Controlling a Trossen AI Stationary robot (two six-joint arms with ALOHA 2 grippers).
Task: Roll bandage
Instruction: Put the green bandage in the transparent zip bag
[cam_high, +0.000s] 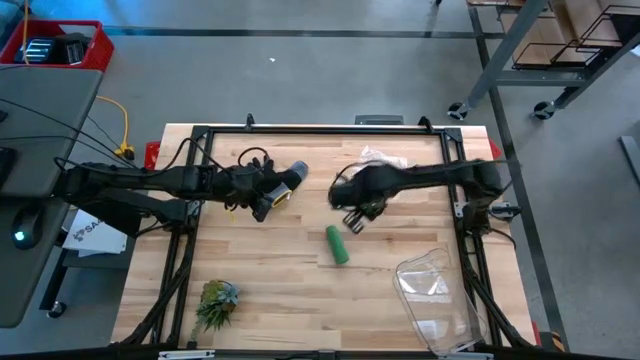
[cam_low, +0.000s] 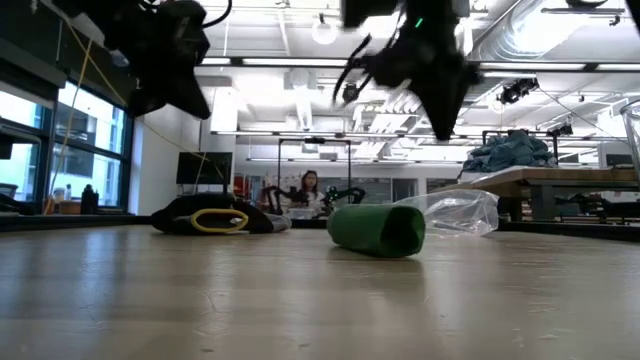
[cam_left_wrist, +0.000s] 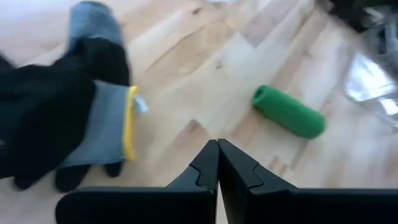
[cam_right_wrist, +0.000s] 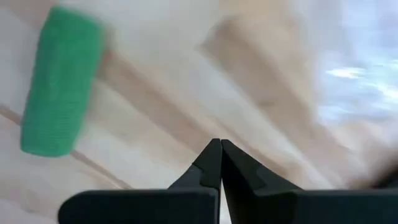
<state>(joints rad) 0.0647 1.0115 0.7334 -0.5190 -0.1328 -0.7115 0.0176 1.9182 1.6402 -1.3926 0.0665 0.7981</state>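
Observation:
The bandage (cam_high: 336, 245) is a rolled green cylinder lying on its side on the wooden table, near the middle; it also shows in the low view (cam_low: 377, 228) and both wrist views (cam_left_wrist: 288, 112) (cam_right_wrist: 61, 84). My right gripper (cam_high: 352, 222) hangs shut above the table, pointing down, just beyond the roll's far end and clear of it (cam_right_wrist: 219, 144). My left gripper (cam_high: 266, 207) is shut and slants down over the table left of the roll (cam_left_wrist: 217, 146), next to a glove, touching nothing.
A black-and-grey glove (cam_high: 288, 178) with a yellow cuff edge lies by my left gripper. A clear plastic bag (cam_high: 436, 295) sits at the near right, crumpled clear plastic (cam_high: 385, 157) at the far side, and a spiky green plant tuft (cam_high: 215, 303) at the near left.

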